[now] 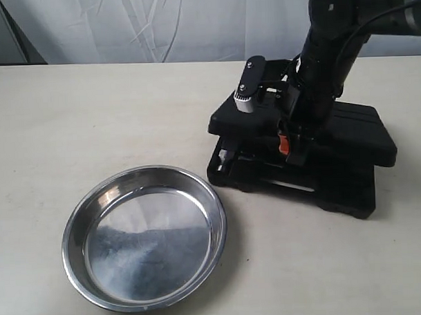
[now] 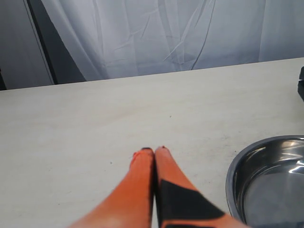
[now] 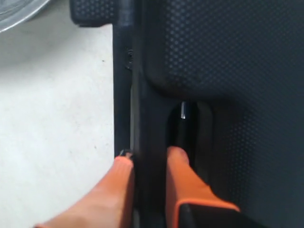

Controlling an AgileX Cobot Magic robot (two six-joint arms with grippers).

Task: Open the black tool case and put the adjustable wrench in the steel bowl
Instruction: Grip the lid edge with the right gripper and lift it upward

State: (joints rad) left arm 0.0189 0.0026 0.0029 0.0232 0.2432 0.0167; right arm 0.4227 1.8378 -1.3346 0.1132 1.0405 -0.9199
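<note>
The right gripper [image 1: 285,144] [image 3: 149,157] clamps the handle bar of the black tool case [image 1: 348,135] [image 3: 237,61], one orange finger [image 3: 183,183] sunk in the slot and the other on the outer edge; the lid stands slightly lifted off the base on the side the jaws hold, a narrow gap showing just below them; the adjustable wrench cannot be made out in that gap, only a silvery glint; the steel bowl [image 1: 148,242] [image 3: 19,9] [image 2: 266,183] lies on the pale table [image 1: 91,120] near the case, off to the side of the right jaws and clear of them; the left gripper [image 2: 153,153] hovers over bare tabletop beside the bowl's rim, its orange fingertips pressed together and grasping nothing
</note>
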